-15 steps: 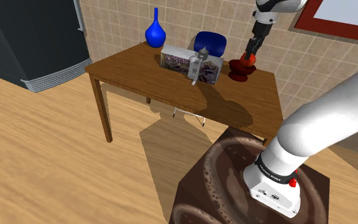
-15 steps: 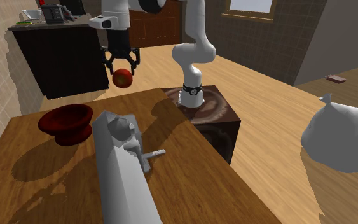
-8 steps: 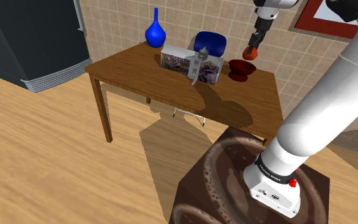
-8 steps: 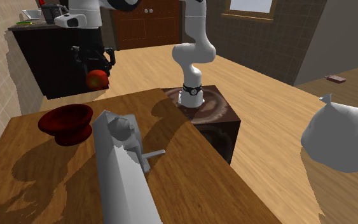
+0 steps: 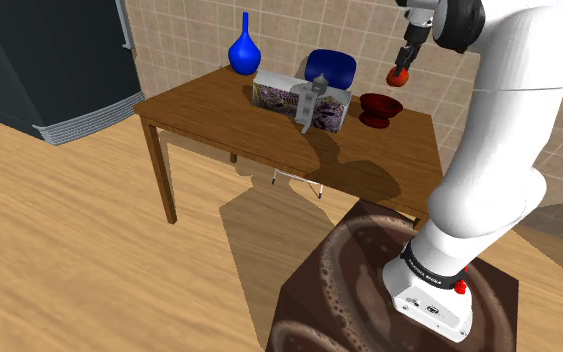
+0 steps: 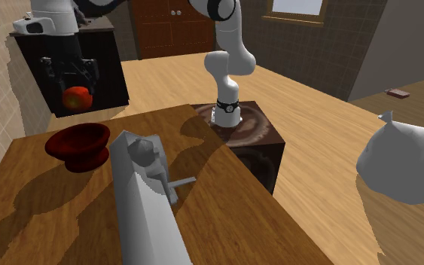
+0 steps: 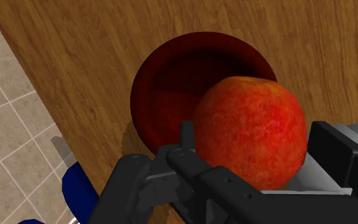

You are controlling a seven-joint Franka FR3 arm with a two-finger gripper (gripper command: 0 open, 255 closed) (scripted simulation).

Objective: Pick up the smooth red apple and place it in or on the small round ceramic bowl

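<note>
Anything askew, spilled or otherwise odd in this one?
Nothing stands out. The pincer grips the apple squarely, in the air over the bowl, which sits upright and whole on the table. The vase stands upright, and nothing is spilled.

Home dining area; tiled wall [image 5: 184, 35]; wooden table [image 5: 209, 110]; plank floor [image 5: 69, 250].

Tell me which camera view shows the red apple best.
The wrist view: the apple is large and close, mottled red skin plain, dark red bowl behind. The shoulder view shows a small far red spot; the second exterior view shows it small against a dark cabinet.
</note>
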